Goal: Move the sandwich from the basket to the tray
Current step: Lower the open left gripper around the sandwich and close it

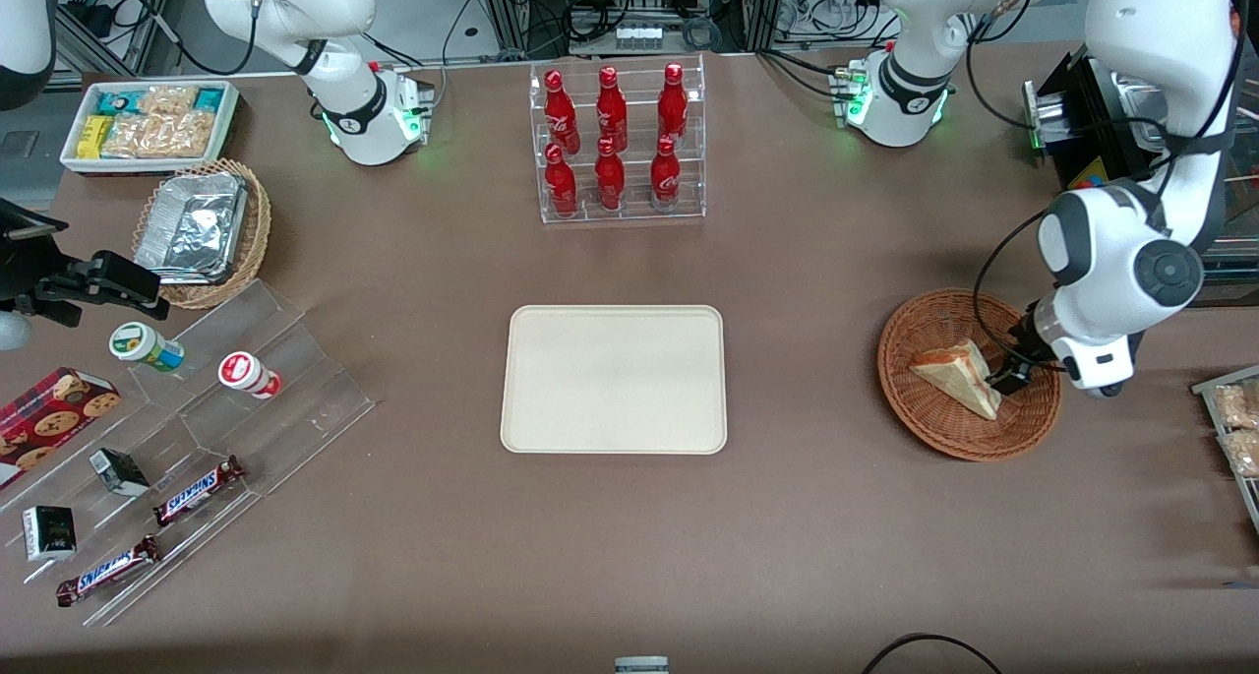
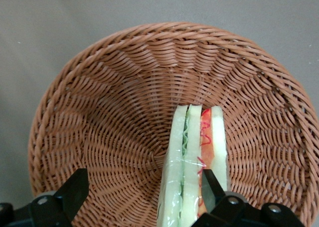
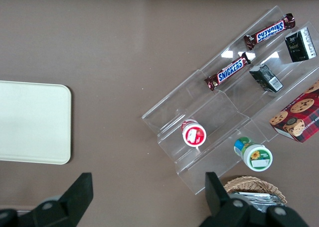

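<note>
The sandwich [image 1: 959, 377] is a pale bread wedge standing on edge in the reddish-brown wicker basket [image 1: 934, 428], which sits toward the working arm's end of the table. My left gripper [image 1: 1013, 374] is over the basket at the sandwich's wide end. In the left wrist view the gripper [image 2: 144, 184] is open. One black finger [image 2: 75, 189] hangs over bare wicker [image 2: 124, 112]. The other finger [image 2: 212, 184] overlaps the sandwich's [image 2: 192, 152] red filling layer, with one bread slice outside it. The cream tray [image 1: 613, 379] lies empty at the table's middle.
A clear rack of red bottles [image 1: 615, 143] stands farther from the front camera than the tray. Toward the parked arm's end are a clear stepped stand [image 1: 246, 398] with snacks, a tan basket of foil containers [image 1: 202, 231] and a white snack bin [image 1: 148, 123].
</note>
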